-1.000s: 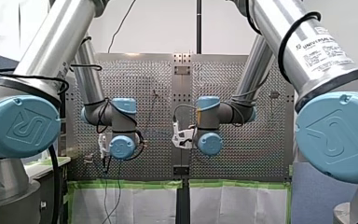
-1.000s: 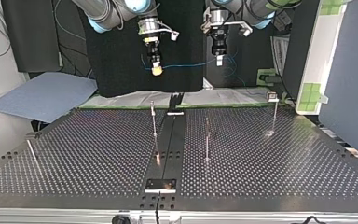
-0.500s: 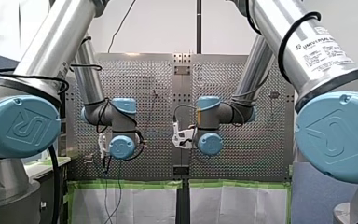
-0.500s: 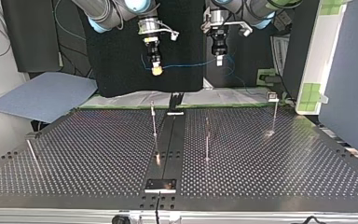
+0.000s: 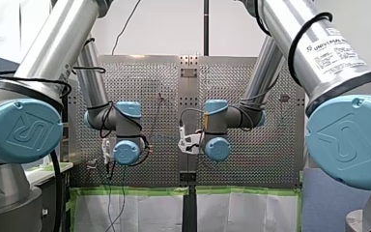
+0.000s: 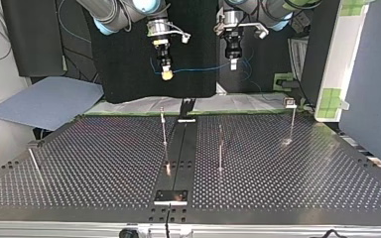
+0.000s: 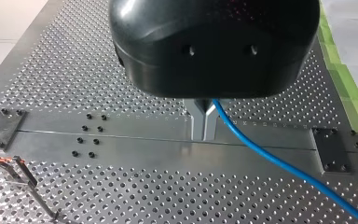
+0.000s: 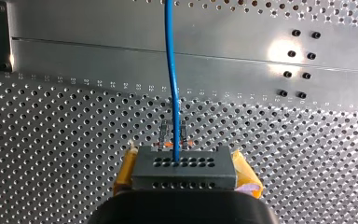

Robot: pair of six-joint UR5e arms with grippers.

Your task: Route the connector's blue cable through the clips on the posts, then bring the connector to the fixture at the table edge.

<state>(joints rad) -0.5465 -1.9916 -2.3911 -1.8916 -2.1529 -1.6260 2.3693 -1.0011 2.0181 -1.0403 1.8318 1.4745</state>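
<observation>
Top view: four thin uprights stand on the perforated table (image 6: 104, 163).
- One post (image 6: 163, 130) rises just left of the centre rail (image 6: 177, 148).
- A second post (image 6: 221, 151) rises just right of the rail.
- A corner post (image 6: 292, 121) with a clip head stands near the far right edge.
- A leaning rod (image 6: 33, 161) stands at the near left edge.

Wide lanes lie between them. A blue cable (image 6: 203, 68) runs between my right gripper (image 6: 166, 75) and my left gripper (image 6: 233, 64), barring the gap between them. Both grippers hang above the post tops.

Right wrist view: a clip (image 8: 172, 135) stands just ahead of the connector (image 8: 184, 170), under the cable.

Left wrist view: a second clip (image 7: 9, 163) stands well aside of my left gripper.
</observation>
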